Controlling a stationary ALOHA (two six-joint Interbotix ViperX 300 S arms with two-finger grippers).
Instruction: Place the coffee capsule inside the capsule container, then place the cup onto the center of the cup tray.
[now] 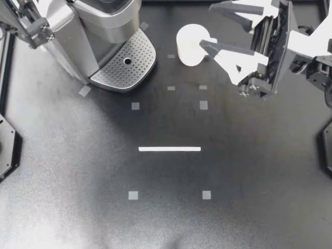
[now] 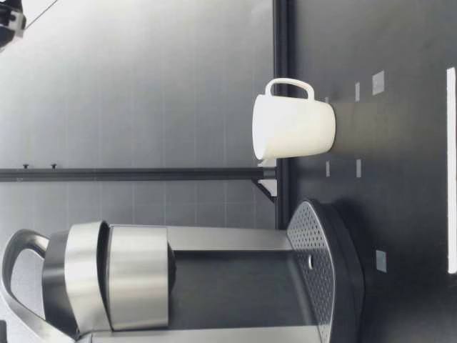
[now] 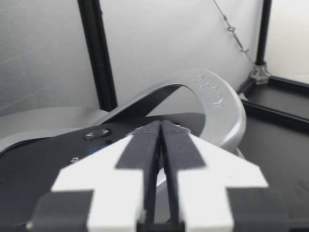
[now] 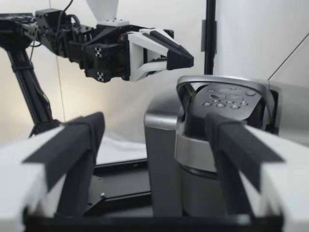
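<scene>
A matt black table [image 1: 166, 223], dotted with small grey tape squares, stands before a pale panelled wall. The landmark is the brushed-silver coffee machine [image 1: 88, 36]. At its foot lies the perforated silver cup tray [image 1: 116, 70], bare.

The glossy white ceramic cup [image 1: 189, 44] stands on the table near the machine, just past the tray and apart from it. It is upright, with its long axis vertical and its mouth up. In the low view its loop handle [image 2: 289, 86] points away from the machine, which I judge offers it to my right arm.

My right gripper [image 1: 206, 26], white with dark-padded fingers, is spread wide on the cup's side away from the machine. From above, one finger overlaps the cup's edge, but the low view shows nothing around the cup. The gripper therefore hangs higher and holds nothing, probably ready to come down on the handle side.

My left gripper [image 3: 160, 126] has its fingers pressed together with nothing visible between them. It hovers over the machine's curved silver lid handle [image 3: 215, 101], probably to work the lid.

The coffee capsule shows in no view, so I cannot tell whether it is in the capsule container.
</scene>
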